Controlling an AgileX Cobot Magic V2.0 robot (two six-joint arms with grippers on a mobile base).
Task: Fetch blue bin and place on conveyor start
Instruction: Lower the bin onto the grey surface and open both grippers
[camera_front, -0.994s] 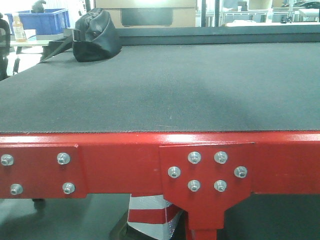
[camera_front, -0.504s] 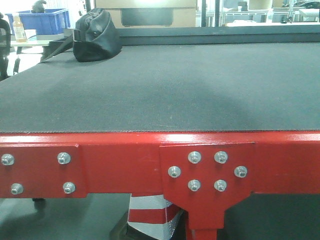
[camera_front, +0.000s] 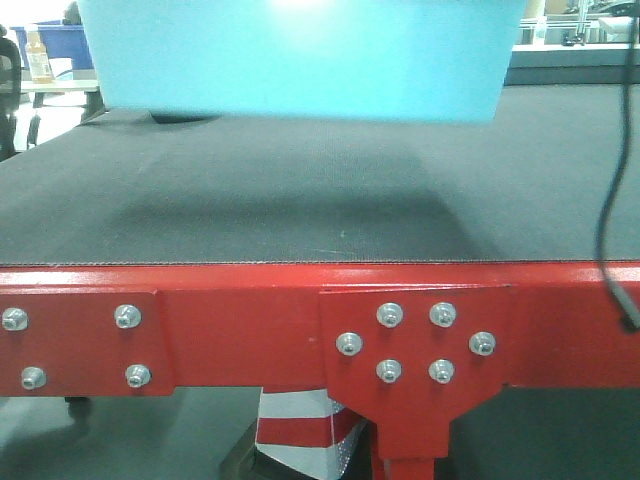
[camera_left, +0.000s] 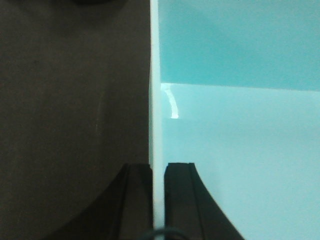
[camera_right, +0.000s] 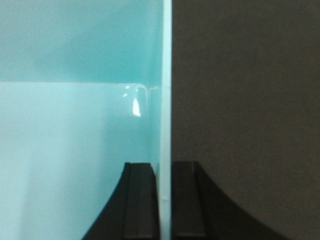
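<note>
Blue bin (camera_front: 300, 60) hangs over conveyor start (camera_front: 300, 215), near edge, shadow under it. Left gripper (camera_left: 158, 200) & right gripper (camera_right: 163, 200) each clamp a side wall, 1 finger inside, 1 outside. Dark obj (camera_front: 185, 117) just behind the bin, far left. Black cable (camera_front: 608, 230) dangles at right.

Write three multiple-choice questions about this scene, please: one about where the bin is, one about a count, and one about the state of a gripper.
1. Where is the bin?
A) hanging above the belt
B) on the floor
C) on a shelf

2. How many bolts does the middle plate carry?
A) three
B) six
C) nine

3. What is the left gripper doing?
A) wide open and empty
B) shut on the bin's wall
C) holding a bottle

Answers:
1 A, its shadow lies on the belt apart from its base.
2 B, six silver heads show.
3 B, it pinches the wall from both sides.
</note>
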